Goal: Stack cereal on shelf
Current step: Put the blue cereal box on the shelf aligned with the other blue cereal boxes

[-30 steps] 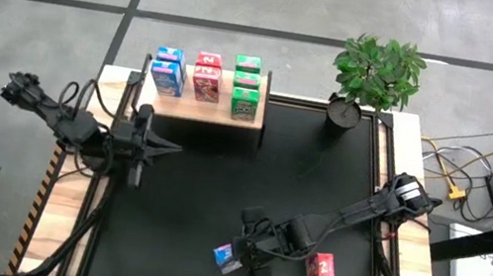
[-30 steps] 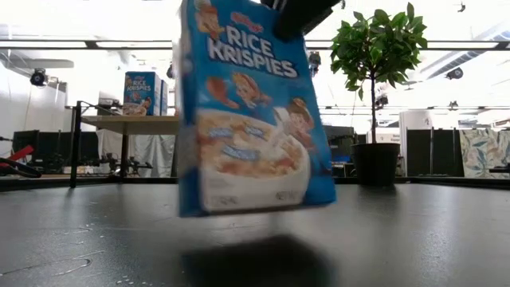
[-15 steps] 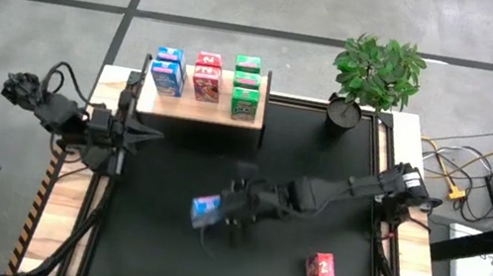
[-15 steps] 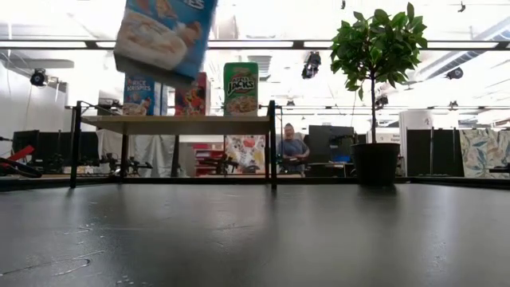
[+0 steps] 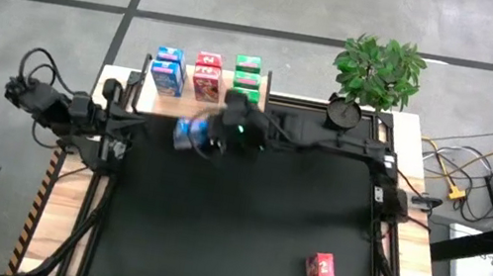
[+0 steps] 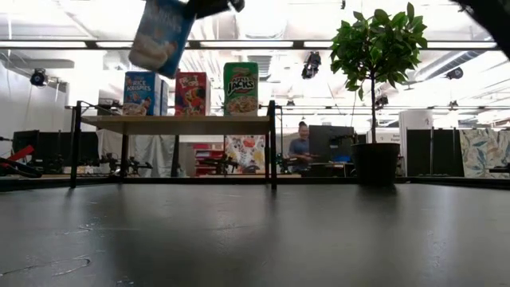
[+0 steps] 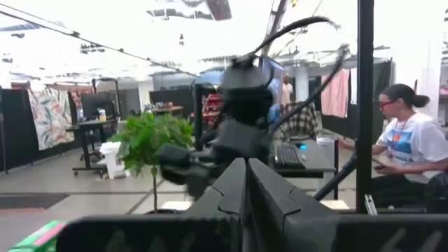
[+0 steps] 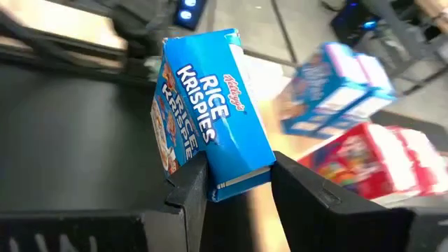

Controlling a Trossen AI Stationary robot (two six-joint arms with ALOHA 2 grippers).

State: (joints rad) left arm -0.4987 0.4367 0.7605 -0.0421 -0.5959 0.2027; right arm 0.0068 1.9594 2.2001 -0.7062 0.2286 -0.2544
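Note:
My right gripper (image 5: 212, 132) is shut on a blue Rice Krispies box (image 5: 189, 133), in the air just in front of the pale wooden shelf (image 5: 157, 101). In the low view the box (image 6: 163, 32) hangs tilted above the shelf top (image 6: 175, 119). Blue (image 5: 168, 70), red (image 5: 207, 73) and green (image 5: 247, 70) boxes stand upright on the shelf. One red box (image 5: 320, 268) lies on the black mat near the front right. My left gripper (image 5: 118, 125) is shut and empty at the table's left edge, beside the shelf's left end. My right gripper pinches the blue box's end nearest the wrist (image 8: 234, 175) between its two fingers (image 8: 189, 185), one on each opposite face. The box (image 8: 210, 119) sticks out forward past the fingers. It is lifted clear of the mat and the shelf, and tilted.
A potted plant (image 5: 376, 74) stands at the mat's far right corner. The right arm (image 5: 327, 136) reaches along the far side of the mat, in front of the shelf's right end. A person (image 7: 406, 140) sits in the room beyond the table.
My right gripper has carried the blue box up from the mat's near edge and toward the far left, up to the shelf's front, and the box now hangs tilted above shelf height. My left arm has drawn back toward the table's left edge.

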